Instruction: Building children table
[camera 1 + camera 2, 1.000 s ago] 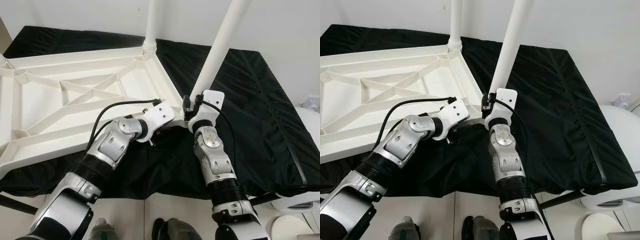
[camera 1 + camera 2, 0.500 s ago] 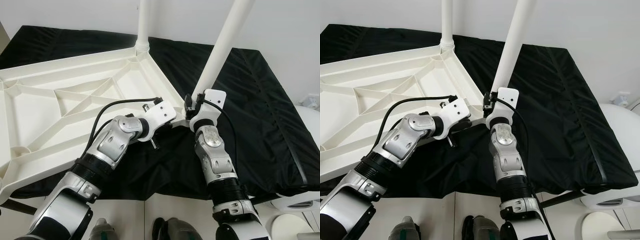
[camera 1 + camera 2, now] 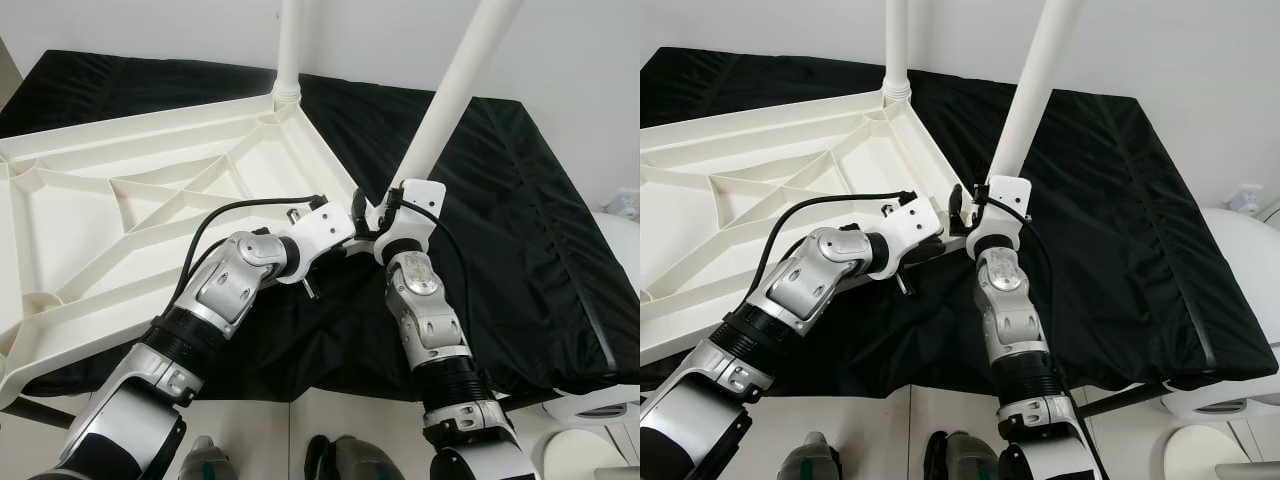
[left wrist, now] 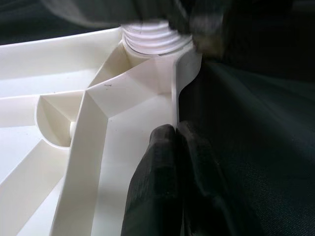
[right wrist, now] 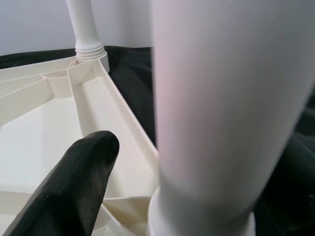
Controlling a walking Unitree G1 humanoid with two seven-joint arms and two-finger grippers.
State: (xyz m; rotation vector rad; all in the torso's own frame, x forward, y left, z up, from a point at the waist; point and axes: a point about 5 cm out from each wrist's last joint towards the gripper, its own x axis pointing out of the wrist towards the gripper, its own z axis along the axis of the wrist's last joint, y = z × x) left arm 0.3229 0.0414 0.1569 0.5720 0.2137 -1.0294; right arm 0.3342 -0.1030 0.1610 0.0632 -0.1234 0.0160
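Over the last second our right end effector (image 3: 975, 205), open around the leg (image 3: 1025, 110), tipped it toward one o'clock; left end effector (image 4: 172, 147) pinches the tabletop (image 3: 120, 230) rim, so seating continues.

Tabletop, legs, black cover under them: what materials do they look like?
Tabletop: looks like moulded plastic, matte off-white; the underside shows thin ribs and rounded corner sockets.
Legs: likely the same plastic, smooth white tubes; the far leg has threads at its base.
Black cover: woven fabric, probably synthetic; it creases, drapes over the edge and has a faint sheen.
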